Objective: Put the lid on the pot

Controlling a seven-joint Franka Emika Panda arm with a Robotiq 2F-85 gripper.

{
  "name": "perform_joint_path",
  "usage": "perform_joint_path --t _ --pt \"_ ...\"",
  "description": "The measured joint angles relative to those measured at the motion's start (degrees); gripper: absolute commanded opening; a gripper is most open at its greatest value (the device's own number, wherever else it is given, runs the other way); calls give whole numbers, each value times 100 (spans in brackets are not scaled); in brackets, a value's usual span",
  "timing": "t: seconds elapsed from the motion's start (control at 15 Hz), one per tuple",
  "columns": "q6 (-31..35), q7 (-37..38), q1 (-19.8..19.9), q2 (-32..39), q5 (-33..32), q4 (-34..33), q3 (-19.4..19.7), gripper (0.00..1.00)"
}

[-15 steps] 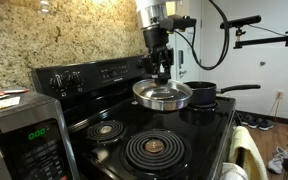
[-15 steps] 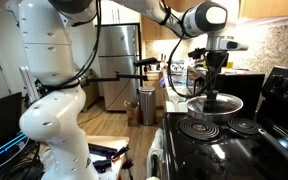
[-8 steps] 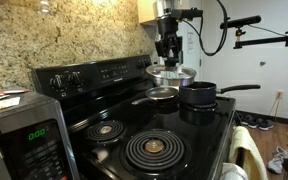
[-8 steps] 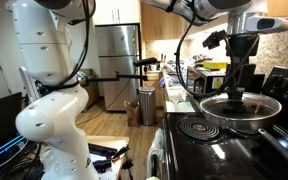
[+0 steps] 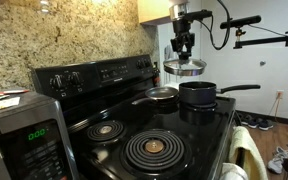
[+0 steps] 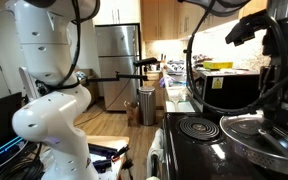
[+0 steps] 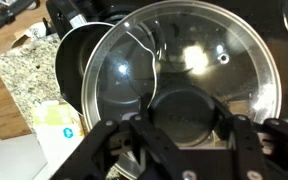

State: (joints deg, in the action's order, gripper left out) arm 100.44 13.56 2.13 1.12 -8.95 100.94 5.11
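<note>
My gripper [image 5: 184, 48] is shut on the black knob of the clear glass lid [image 5: 184, 67] and holds it in the air above the stove's back. The dark pot [image 5: 198, 95] with its long straight handle stands on a rear burner, just below and slightly to the right of the lid. In the wrist view the lid [image 7: 184, 60] fills the frame, the jaws [image 7: 182, 118] clamp its knob, and the pot [image 7: 76, 55] shows beyond the lid's left edge. In an exterior view the lid [image 6: 269, 130] hangs low at the right edge.
A smaller silvery pan [image 5: 162, 96] sits on the burner beside the pot. The black stove [image 5: 164, 140] has coil burners [image 5: 149, 150] in front and a control panel [image 5: 94, 72] behind. A microwave [image 5: 19, 135] stands at the left. A granite backsplash [image 5: 64, 35] lies behind.
My gripper has carried the lid higher and back towards the pot. The silvery pan stands uncovered.
</note>
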Motion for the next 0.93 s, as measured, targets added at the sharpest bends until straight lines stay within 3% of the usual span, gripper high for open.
perform_joint_path --t 0.6,0.93 --pt "0 -43 481 672 -54 -284 498 35" --pt "0 -43 575 1027 -50 -455 582 35"
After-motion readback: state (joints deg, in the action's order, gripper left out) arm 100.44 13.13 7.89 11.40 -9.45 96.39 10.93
